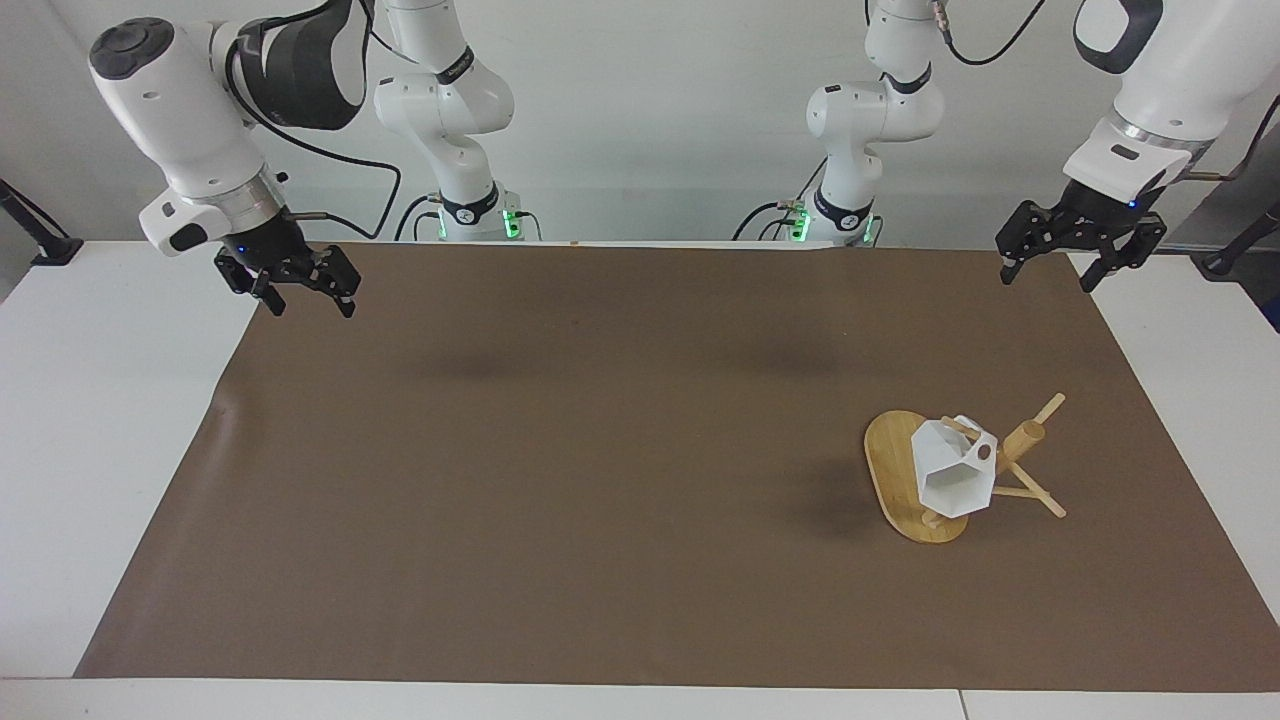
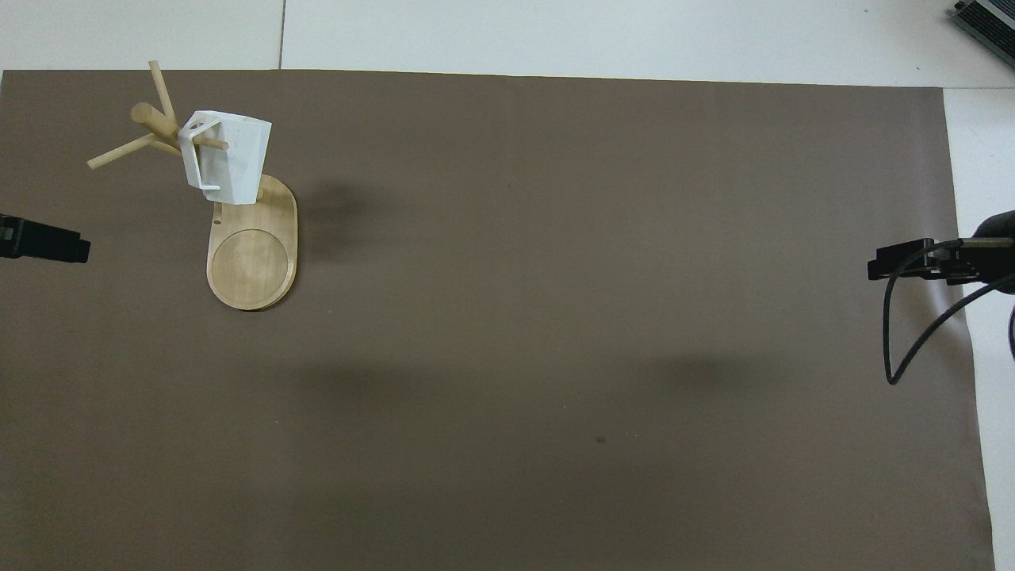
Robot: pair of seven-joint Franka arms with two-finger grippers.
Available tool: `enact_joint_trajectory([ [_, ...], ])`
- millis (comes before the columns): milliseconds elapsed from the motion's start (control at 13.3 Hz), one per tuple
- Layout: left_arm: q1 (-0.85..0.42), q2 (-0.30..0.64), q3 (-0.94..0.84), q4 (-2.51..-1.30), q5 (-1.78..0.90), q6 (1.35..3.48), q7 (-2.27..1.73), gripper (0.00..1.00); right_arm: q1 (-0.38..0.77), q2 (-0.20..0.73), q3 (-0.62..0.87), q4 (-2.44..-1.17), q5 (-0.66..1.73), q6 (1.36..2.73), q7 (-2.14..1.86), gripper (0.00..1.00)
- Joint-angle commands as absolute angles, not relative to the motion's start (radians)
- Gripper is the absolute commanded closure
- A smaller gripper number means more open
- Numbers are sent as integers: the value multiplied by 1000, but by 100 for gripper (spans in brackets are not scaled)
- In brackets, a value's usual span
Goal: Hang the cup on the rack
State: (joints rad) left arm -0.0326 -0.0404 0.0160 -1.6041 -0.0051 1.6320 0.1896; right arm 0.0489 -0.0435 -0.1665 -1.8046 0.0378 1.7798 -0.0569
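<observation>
Left pincer [image 1: 1047, 270] raised over mat's edge, open, empty, right pincer [image 1: 310, 302] likewise, cup [image 1: 955, 472] hung on rack [image 1: 895, 465]

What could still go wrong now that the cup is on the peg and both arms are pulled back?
1. The cup hangs by its handle on one thin slanted peg of the rack; a knock to the table might slide it off.
2. All its weight sits on one side of the post, so the rack could perhaps tip if nudged.
3. The left gripper, open and empty, hangs up at that end of the table; a low sweep could clip the pegs. The right gripper waits open.
</observation>
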Motion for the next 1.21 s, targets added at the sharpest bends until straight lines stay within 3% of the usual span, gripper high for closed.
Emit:
enact_joint_trajectory([
  [0, -35, -34, 14, -1597, 8, 1632, 196, 0, 46, -57, -166, -1813, 31, 1792, -77, 0],
  [1131, -37, -37, 8, -1611, 54, 1649, 83, 0, 45, -57, -166, -1813, 31, 1792, -77, 0],
])
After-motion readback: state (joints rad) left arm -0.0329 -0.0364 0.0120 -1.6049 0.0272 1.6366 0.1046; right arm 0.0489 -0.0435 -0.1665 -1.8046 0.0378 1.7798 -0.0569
